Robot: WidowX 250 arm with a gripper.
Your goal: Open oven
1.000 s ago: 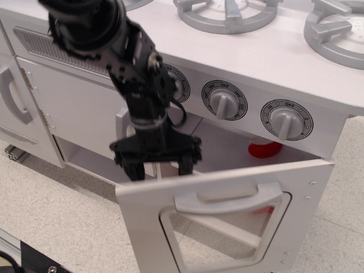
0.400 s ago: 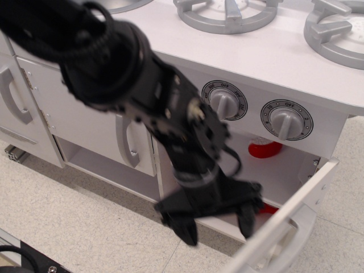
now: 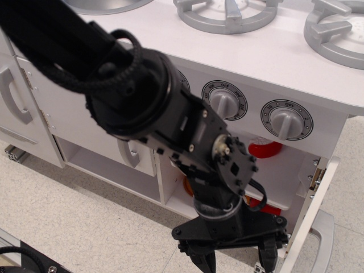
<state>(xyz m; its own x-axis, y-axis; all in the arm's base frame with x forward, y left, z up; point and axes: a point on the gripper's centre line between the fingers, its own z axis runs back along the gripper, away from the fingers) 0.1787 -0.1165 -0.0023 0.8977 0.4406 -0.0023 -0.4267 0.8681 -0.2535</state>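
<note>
The white oven (image 3: 287,173) sits under the knob panel, and its door (image 3: 311,213) stands swung far out to the right, seen almost edge-on. The door's grey handle (image 3: 325,238) faces away to the right. Red toys (image 3: 264,149) show inside the oven cavity, one at the back and one lower down (image 3: 272,210). My black gripper (image 3: 235,259) hangs in front of the open cavity near the bottom of the view. Its two fingers (image 3: 268,255) are spread apart with nothing between them. It touches neither door nor handle.
Two grey knobs (image 3: 226,102) (image 3: 286,120) sit on the panel above the oven. Grey burners (image 3: 226,12) lie on the white countertop. Plain cabinet doors with vertical grey handles (image 3: 15,95) stand to the left. My arm hides part of the middle cabinet. The speckled floor (image 3: 74,227) lies below.
The oven door has swung from half open to wide open on the right. My arm has moved right and down, following the door, and the gripper now hangs in front of the cavity.
</note>
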